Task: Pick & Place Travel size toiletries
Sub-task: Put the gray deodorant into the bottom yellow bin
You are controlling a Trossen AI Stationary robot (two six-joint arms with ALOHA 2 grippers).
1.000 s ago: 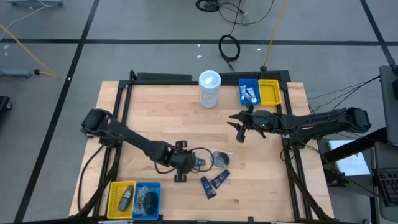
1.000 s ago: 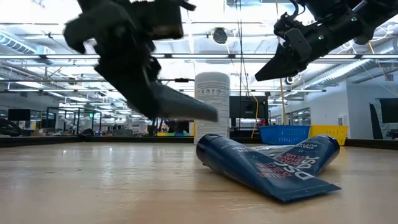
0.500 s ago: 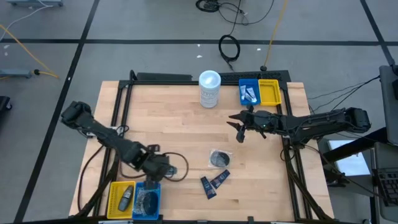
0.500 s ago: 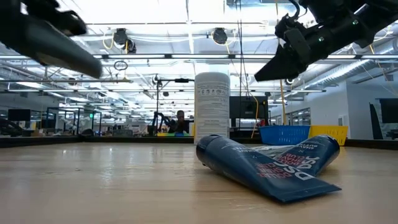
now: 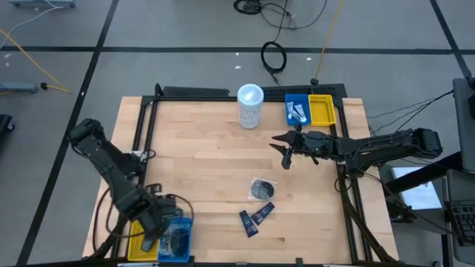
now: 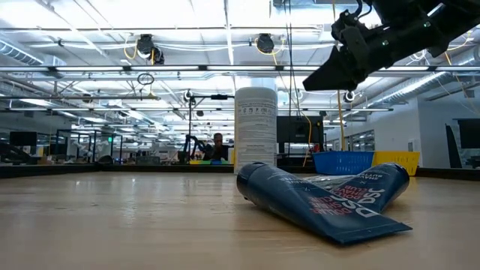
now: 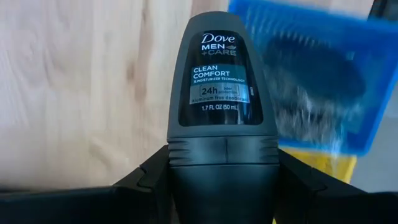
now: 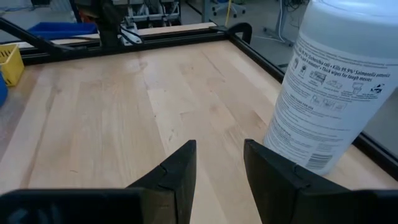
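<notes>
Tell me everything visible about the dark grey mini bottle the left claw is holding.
The dark grey plastic roll-on deodorant bottle has a rounded shape and a glossy black front label reading Dove Men+Care, Clean Comfort, 24h, 1.7 fl oz (50 ml). Ribbed grooves ring it near the grip. The left claw is shut on that ribbed end, one dark finger on each side. It is held in the air over the blue mesh bin and the yellow bin at the wooden table's near left corner. Its far side is hidden.
</notes>
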